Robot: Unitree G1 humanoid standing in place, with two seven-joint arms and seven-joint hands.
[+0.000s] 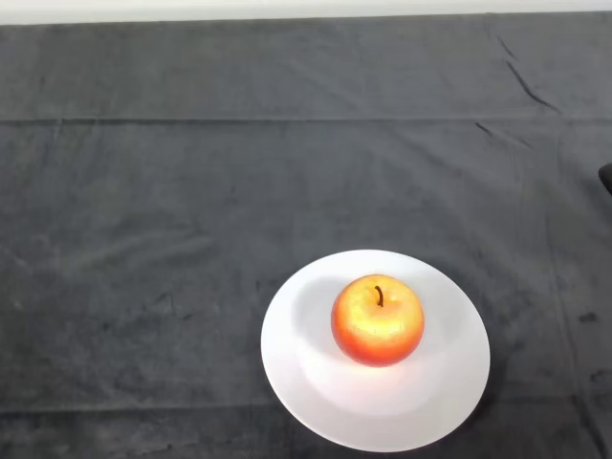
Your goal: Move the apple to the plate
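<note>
**Apple sits on the plate; placing step looks done**

The apple [378, 319] rests upright, stem up, on the white plate [287, 363], just above the plate's centre and leaning toward its 12 o'clock side. The plate lies on the dark-clothed bench [191, 191], at about 5 o'clock from the middle of the view. Only a dark tip of the robot's right gripper shows at the right edge, so the robot hand's state cannot be told from here.

Judged from how things lie, the task's 1 move is complete: the apple is fully inside the rim and touches nothing else. The next move calls for nothing beyond keeping the arm clear, since a brush against the round fruit could roll it toward the rim.
</note>
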